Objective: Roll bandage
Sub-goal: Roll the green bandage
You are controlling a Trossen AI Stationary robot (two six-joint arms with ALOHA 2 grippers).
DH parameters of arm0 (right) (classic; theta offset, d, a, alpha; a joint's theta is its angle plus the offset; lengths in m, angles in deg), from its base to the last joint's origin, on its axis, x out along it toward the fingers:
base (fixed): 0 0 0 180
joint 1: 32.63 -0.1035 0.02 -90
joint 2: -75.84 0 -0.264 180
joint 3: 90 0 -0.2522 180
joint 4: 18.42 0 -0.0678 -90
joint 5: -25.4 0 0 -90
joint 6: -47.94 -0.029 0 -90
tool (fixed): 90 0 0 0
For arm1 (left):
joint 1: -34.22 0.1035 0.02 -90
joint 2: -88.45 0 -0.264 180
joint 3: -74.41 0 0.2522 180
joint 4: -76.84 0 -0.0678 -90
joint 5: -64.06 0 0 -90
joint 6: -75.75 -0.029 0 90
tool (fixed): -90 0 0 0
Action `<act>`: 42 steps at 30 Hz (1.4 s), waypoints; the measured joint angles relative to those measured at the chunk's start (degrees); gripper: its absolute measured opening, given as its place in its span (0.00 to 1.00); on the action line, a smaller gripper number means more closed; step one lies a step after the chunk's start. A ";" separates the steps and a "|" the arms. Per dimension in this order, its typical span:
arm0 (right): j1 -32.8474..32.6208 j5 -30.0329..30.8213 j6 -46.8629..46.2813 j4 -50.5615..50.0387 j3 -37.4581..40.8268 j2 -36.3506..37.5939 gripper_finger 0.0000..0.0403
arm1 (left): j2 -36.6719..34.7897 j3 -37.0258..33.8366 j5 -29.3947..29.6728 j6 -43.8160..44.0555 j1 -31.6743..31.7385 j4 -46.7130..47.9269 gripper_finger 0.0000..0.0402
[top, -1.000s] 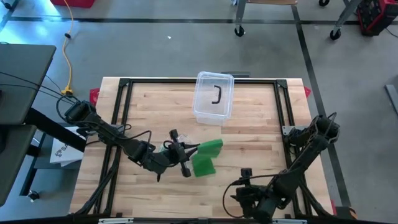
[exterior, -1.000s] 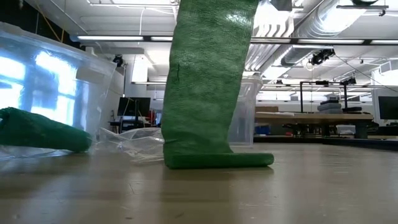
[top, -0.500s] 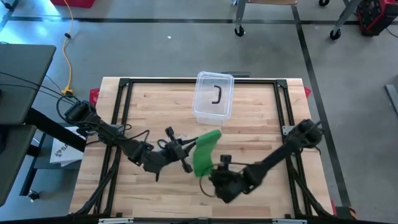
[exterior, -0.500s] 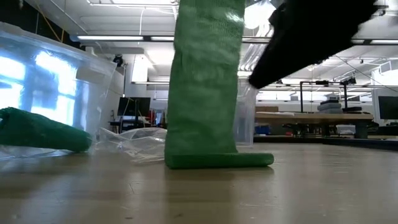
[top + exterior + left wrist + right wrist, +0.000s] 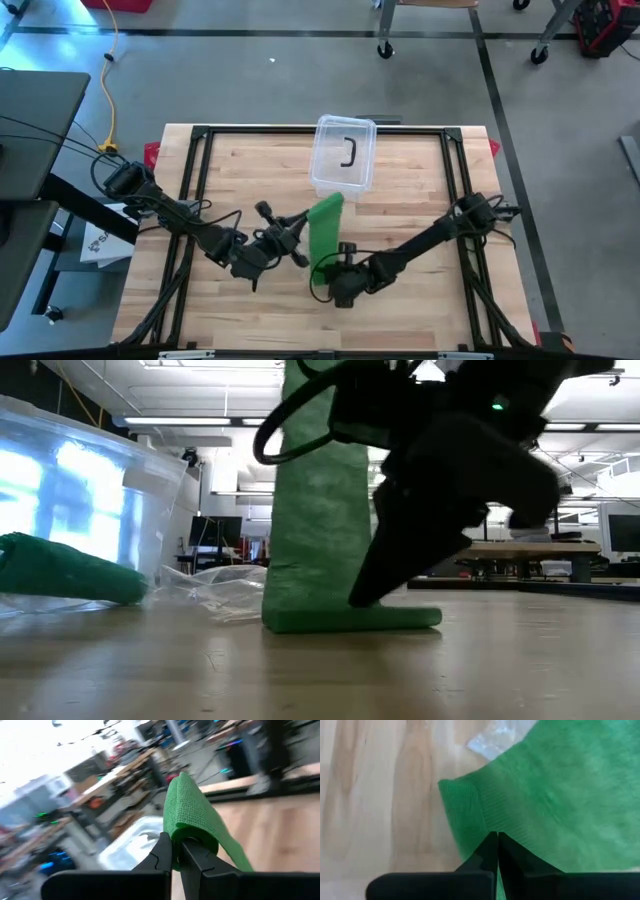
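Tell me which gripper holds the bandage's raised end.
The left gripper, shut on the green bandage held aloft; the right gripper pinches its lower end at the table.

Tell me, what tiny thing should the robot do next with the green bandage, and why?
Probably the right gripper should turn the bandage's bottom end over to start the roll. The green bandage hangs stretched from the shut left gripper down to the table, and the right gripper is shut at that bottom end.
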 joint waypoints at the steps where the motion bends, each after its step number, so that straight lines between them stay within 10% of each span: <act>1: 0.09 -0.74 0.57 0.28 0.00 0.00 0.00 | 0.00 0.00 1.93 -0.72 0.00 0.62 0.01; 8: -0.90 -8.40 3.11 0.38 0.00 0.00 0.00 | -0.09 0.02 7.24 1.99 1.38 9.72 0.01; 21: -10.09 -4.58 1.88 -7.08 0.09 1.60 0.00 | -0.09 0.04 -0.02 49.43 2.65 49.45 0.01; 27: -13.04 7.55 3.28 -7.45 -0.07 7.80 0.00 | -0.09 0.04 0.42 51.26 -0.18 48.33 0.01; 35: -8.12 6.05 2.76 -3.43 -0.01 4.42 0.00 | -0.09 0.04 0.58 47.44 -1.80 42.28 0.01; 42: -5.04 -11.49 4.26 -0.16 -0.03 -0.43 0.00 | -0.09 0.04 2.23 42.24 -1.62 39.98 0.01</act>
